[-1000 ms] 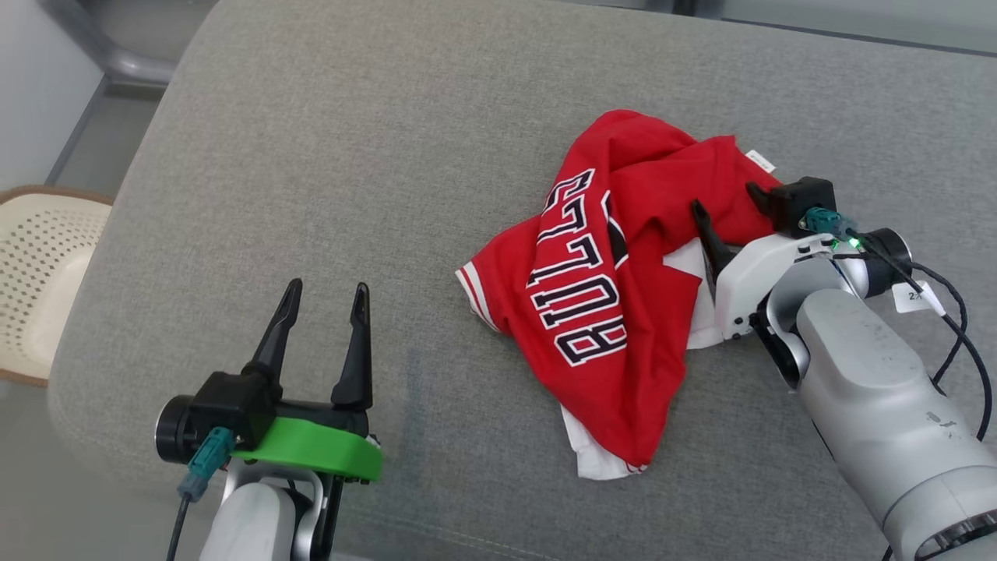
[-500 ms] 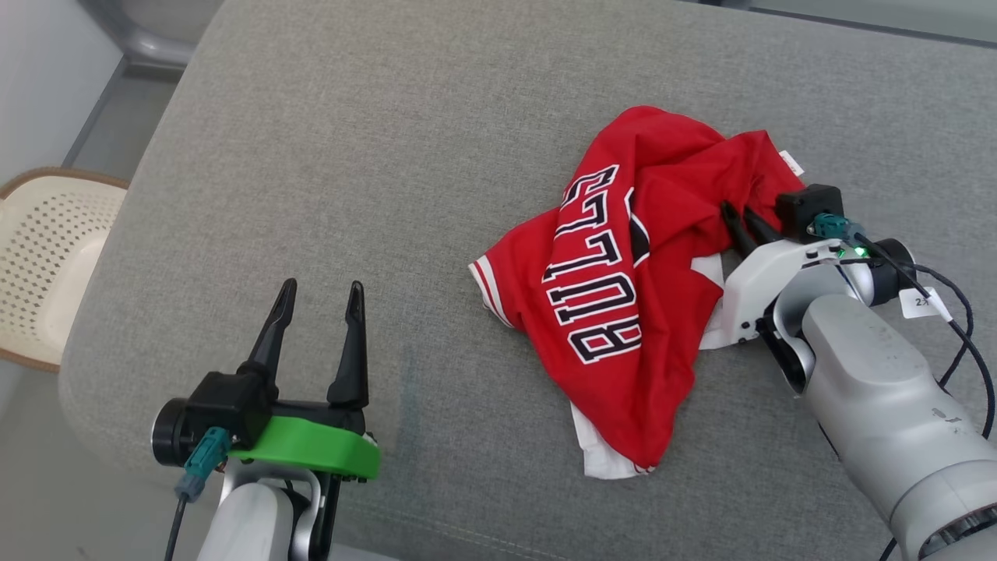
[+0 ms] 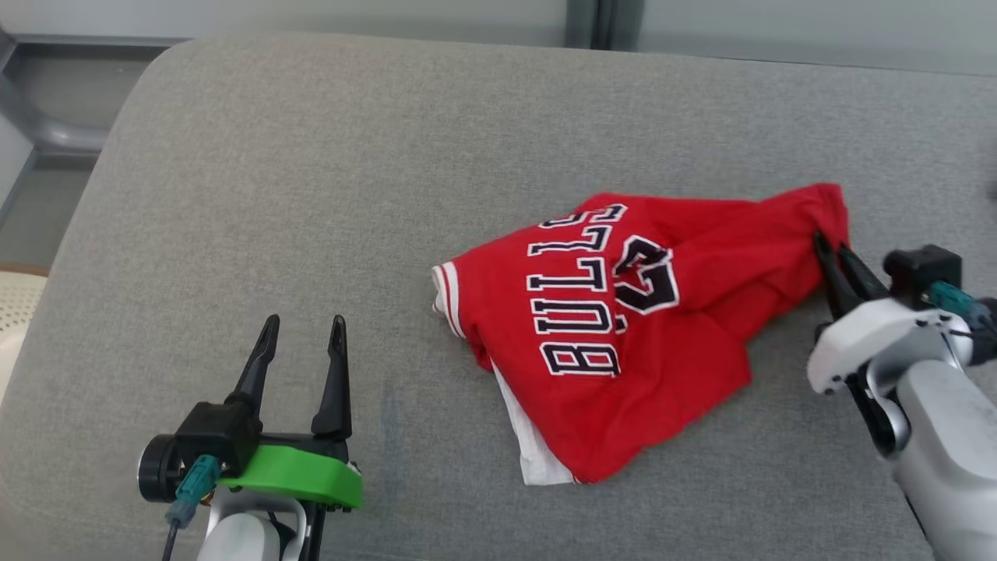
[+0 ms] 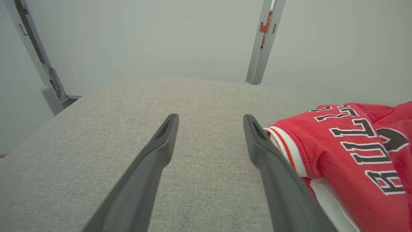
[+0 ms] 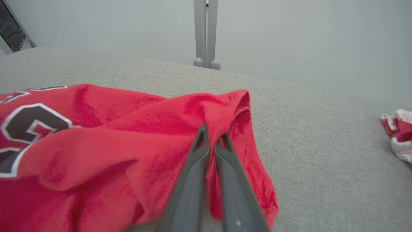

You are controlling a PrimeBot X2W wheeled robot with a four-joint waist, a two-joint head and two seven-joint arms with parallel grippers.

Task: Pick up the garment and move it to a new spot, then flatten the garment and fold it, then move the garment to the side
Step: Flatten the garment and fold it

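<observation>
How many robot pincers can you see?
2. The left pincer is at the lower left, open; the right pincer is at the right, shut on the red shirt.

**Red jersey (image 3: 623,335) rumpled on the grey cushion (image 3: 311,195)**

There it lies, right of centre, creased and partly folded over itself. BULLS in black letters edged white runs across the top face, part of a number beside it. Striped white trim shows at the left end, a white layer pokes out under the near edge, and the right end is drawn out into a bunched point
</observation>
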